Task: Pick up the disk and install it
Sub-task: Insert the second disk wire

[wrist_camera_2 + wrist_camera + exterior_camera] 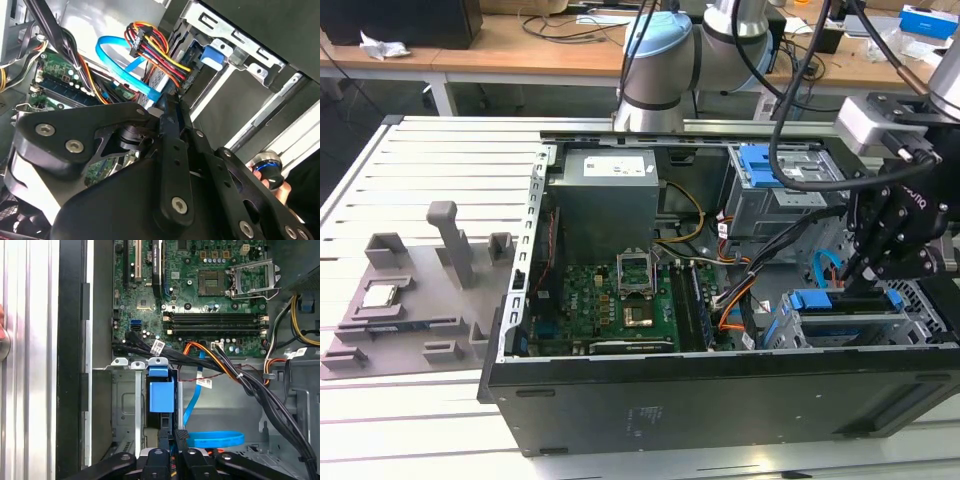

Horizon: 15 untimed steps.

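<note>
The disk (pixel 161 395), in its blue carrier, is seen seated upright in the drive cage (pixel 131 405) inside the open computer case (pixel 720 400). The pincer (pixel 170 432) is positioned just beside the disk's end, fingers nearly together; a grip cannot be told.

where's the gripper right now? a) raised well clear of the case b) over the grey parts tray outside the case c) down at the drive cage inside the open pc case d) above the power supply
c: in the exterior view the gripper is low inside the open PC case, at the drive cage with its blue carrier.
</note>
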{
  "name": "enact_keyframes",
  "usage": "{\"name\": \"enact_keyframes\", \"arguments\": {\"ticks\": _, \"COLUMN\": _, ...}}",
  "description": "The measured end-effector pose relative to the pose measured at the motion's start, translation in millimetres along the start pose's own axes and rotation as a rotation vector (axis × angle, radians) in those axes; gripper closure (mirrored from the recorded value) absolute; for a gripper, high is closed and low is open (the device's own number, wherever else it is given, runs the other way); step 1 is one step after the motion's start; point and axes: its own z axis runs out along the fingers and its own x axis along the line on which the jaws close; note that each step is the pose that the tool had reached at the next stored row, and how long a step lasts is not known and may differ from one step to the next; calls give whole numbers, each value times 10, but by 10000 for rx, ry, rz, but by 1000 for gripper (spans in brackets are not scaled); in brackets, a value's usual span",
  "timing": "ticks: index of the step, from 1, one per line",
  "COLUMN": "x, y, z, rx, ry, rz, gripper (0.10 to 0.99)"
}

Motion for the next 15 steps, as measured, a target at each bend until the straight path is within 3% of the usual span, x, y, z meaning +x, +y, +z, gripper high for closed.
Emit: {"name": "enact_keyframes", "arguments": {"ticks": 15, "x": -4, "y": -28, "z": 92, "rx": 1, "ry": 15, "rz": 0, "gripper": 925}}
